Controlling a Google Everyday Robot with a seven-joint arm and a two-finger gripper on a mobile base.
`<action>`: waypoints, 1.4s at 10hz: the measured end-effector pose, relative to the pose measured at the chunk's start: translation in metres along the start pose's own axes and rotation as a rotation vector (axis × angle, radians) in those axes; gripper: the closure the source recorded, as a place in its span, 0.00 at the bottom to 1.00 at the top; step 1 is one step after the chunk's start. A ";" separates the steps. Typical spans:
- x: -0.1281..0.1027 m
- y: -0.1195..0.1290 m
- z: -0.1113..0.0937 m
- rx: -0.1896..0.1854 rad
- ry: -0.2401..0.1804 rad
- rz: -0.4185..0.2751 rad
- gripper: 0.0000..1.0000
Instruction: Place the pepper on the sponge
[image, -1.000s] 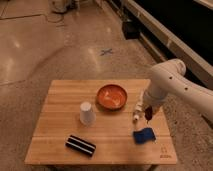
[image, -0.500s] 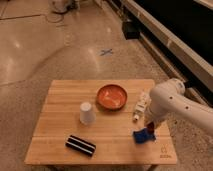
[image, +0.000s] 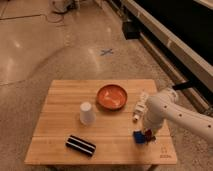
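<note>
When you count on the desk (image: 60, 107), you find one orange bowl (image: 112, 96), one white cup (image: 87, 113), one black striped block (image: 81, 145), one blue sponge (image: 138, 137) and one small white bottle. The gripper (image: 147, 131) is low at the sponge's right edge, where the dark red pepper shows; whether it is spread or clamped, you cannot tell.

Smooth white rounded arm (image: 176, 113), gripper (image: 148, 132) at its tip, just above the sponge (image: 138, 137)
</note>
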 end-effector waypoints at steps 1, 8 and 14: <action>0.001 -0.001 0.004 -0.003 0.001 -0.001 0.88; 0.011 0.004 0.017 -0.029 0.012 0.033 0.21; 0.011 -0.006 0.007 0.007 0.009 0.050 0.20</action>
